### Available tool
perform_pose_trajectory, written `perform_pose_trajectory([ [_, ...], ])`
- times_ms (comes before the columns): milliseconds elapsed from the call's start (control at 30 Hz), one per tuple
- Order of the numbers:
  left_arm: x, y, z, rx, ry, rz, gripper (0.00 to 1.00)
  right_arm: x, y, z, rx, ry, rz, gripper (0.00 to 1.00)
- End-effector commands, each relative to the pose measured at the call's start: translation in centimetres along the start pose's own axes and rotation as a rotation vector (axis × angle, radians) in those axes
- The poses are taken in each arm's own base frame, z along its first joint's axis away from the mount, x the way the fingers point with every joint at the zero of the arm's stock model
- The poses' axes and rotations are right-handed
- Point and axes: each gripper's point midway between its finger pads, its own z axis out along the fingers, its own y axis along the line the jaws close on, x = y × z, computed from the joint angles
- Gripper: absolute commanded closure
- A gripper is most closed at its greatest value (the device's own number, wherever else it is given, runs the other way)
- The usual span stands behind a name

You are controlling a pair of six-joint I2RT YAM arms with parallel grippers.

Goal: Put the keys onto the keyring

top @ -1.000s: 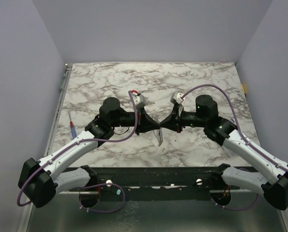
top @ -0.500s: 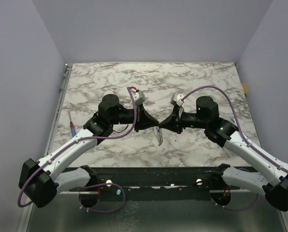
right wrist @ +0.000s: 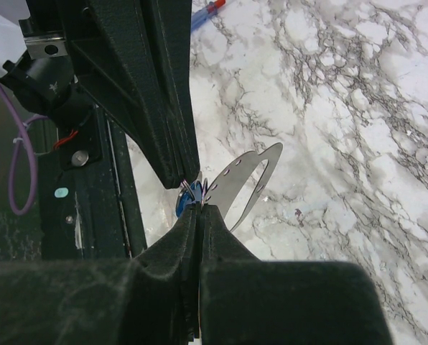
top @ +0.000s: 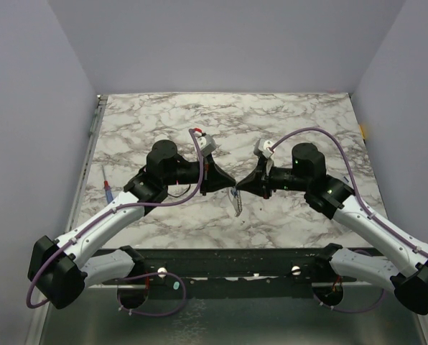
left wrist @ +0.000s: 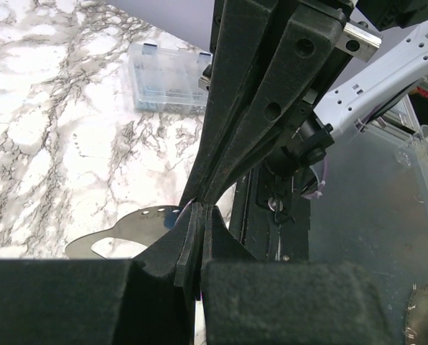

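Left gripper (left wrist: 199,215): both black fingers pressed flat together, no gap. A thin pale silvery wire loop, the keyring (left wrist: 188,205), comes out right at the tips, so this gripper appears clamped on it. The wire is too fine to follow any further.

Right gripper (right wrist: 198,210): fingers likewise pressed together, pinching the edge of a flat silvery metal key with a row of small holes (right wrist: 239,180). The two grippers meet tip to tip.

Keys counted: two. The second is a small key with a bright blue head (right wrist: 191,194), taken here as the reference point. It sits between the two sets of fingertips and touches the silvery key. The keyring is just beside it on the left gripper's side. Whether either key is threaded on the wire cannot be told. In the top view the silvery key hangs just below the blue-headed key, towards the arm bases.

Other items, one of each:
- Blue-and-red-handled screwdriver (top: 108,190), well apart from the blue-headed key on the left arm's side.
- Clear plastic compartment box (left wrist: 167,75), well apart from the blue-headed key; contents not legible.
- Small yellow object (top: 363,131), far from the blue-headed key on the right arm's side; too small to identify.

All of this is over the white-and-grey marble table (top: 164,115).
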Motion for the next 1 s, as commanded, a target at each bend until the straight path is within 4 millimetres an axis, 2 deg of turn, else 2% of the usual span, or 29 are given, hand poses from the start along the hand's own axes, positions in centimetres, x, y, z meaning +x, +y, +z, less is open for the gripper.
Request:
perform_pose_trajectory([
  [0, -0.5, 0.8, 0.1, -0.033, -0.027, 0.006, 1.0, 0.2, 0.7, -0.1, -0.024, 0.005, -0.013, 0.99],
  [333, 0.1, 1.8, 0.2, -0.066, -0.01, -0.012, 1.0, -0.1, 0.9, -0.3, -0.021, -0.003, -0.028, 0.99],
  [967, 0.0, 2.3, -0.9, -0.106, -0.023, -0.016, 1.0, -0.5, 1.0, -0.7, -0.008, -0.02, -0.039, 0.99],
])
